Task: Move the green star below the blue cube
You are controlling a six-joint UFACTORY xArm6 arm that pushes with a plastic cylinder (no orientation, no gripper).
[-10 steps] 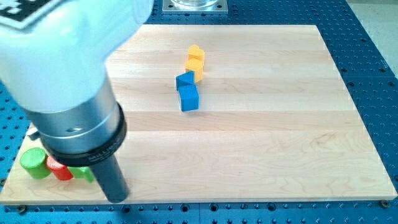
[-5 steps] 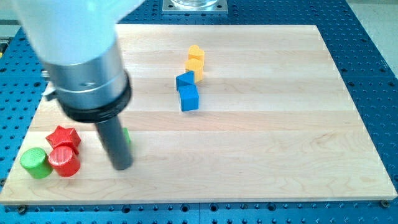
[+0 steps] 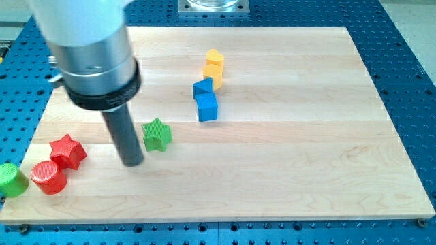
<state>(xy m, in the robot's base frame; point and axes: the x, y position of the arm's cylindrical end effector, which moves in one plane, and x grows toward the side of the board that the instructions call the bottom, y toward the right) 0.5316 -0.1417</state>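
The green star (image 3: pixel 157 134) has come out from behind the rod and now sits clear, pushed away from the desk's left edge toward the middle, just beside my tip (image 3: pixel 132 162). The red cylinder (image 3: pixel 48 177) and green cylinder (image 3: pixel 11 180) have shifted toward the bottom-left corner, the green cylinder now overhanging the left edge.

My arm comes down from the tabletop's upper left corner as a broad white housing, then a grey metal cylinder ringed by a black collar. From the collar a straight dark rod drops nearly upright. My tip (image 3: pixel 131 163) rests on the tabletop in its left part, between the upper and lower edges.
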